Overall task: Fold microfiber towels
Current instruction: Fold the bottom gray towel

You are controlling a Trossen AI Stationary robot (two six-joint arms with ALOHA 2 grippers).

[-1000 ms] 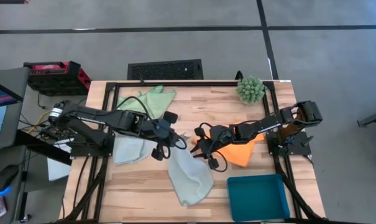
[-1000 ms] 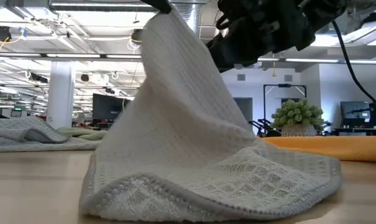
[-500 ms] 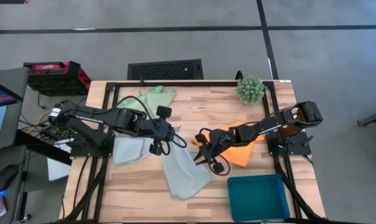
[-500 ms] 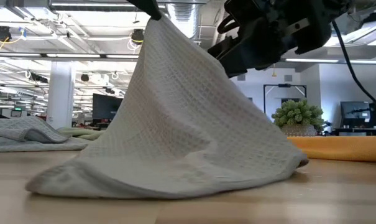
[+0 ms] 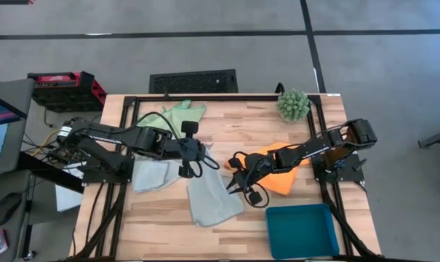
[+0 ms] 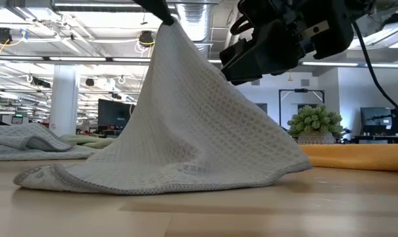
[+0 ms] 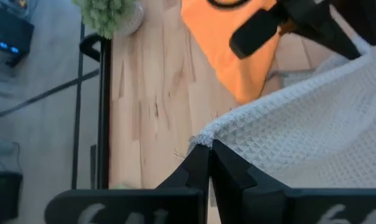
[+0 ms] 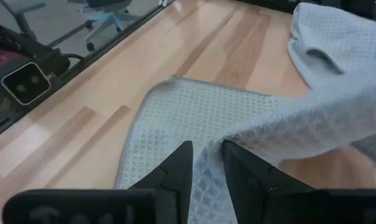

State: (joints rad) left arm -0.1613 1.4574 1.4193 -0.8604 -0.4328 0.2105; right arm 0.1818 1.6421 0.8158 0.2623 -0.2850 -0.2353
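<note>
1. The surface (image 5: pixel 227 131) is pale wood planks in a black frame, seen from above on a grey floor crossed by dark lines.
2. The grey towel (image 5: pixel 214 200) lies near the middle of the surface, toward its front edge, with one corner lifted.
3. The left claw (image 5: pixel 188 149) is pressed together on that lifted corner; the left wrist view shows its fingertips (image 7: pixel 203 163) pinching the towel's hem.
4. In the low view the grey towel (image 6: pixel 185 138) hangs as a tent from the pinched corner, its lower edge resting on the surface.
5. The right claw (image 5: pixel 240 183) sits at the grey towel's right edge. The right wrist view shows its fingers (image 8: pixel 178 165) partly spread with cloth lying between them; whether they grip it cannot be told.
6. The orange towel (image 5: pixel 281 175) lies right of the grey towel, partly under the right arm.
7. The mint towel (image 5: pixel 150 175) lies left of the grey towel; the green towel (image 5: pixel 180 115) lies beyond it, toward the back edge.
8. A plant (image 5: pixel 293 104) stands at the back right corner of the surface, and a teal tray (image 5: pixel 302 229) at the front right corner.
9. A red case (image 5: pixel 65 87) and a black floor grille (image 5: pixel 193 81) sit just off the back edge.
10. The low view shows an open hall behind, with ceiling lights, pillars and dark screens.
</note>
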